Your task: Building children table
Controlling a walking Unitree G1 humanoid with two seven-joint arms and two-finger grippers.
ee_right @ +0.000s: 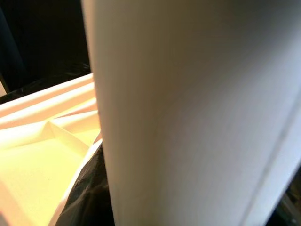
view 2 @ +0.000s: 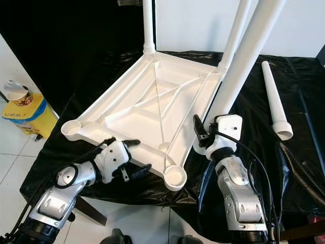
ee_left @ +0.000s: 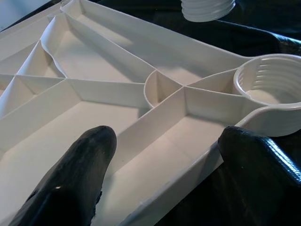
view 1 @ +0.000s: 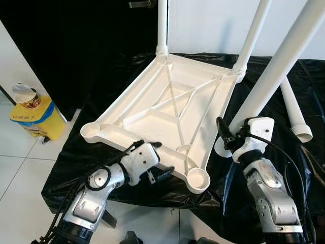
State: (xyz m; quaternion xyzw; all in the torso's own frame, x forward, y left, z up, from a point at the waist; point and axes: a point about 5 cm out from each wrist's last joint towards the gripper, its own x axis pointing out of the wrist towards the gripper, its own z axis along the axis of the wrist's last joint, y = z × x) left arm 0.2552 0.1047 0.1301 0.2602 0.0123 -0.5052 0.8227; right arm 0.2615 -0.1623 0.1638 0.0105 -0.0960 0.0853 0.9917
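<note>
White ribbed plastic, the upturned children's table panel (view 1: 167, 109) lies at the centre of the frame on a black plastic sheet (view 1: 101, 168) draped over the tabletop. Two long white plastic legs (view 1: 162, 25) stand screwed into its far corners, at the upper middle of the frame. Its two near corners show round threaded sockets (view 1: 198, 178).

At the lower left, the left hand (view 1: 161, 158) sits at the panel's near edge, its black fingers (ee_left: 77, 174) spread wide either side of the rim, one over the ribbed inside, one outside.

At the lower right, the right hand (view 1: 227, 136) holds a third white tapered leg (view 1: 277, 71), which slants up to the upper right; its threaded end hangs just beside the nearest socket.

A fourth white leg (view 2: 274, 101) lies loose on the sheet at the right. A yellow box (view 1: 38, 119) with a paper cup (view 1: 25, 95) on top stands on the white tiled floor at the left.
</note>
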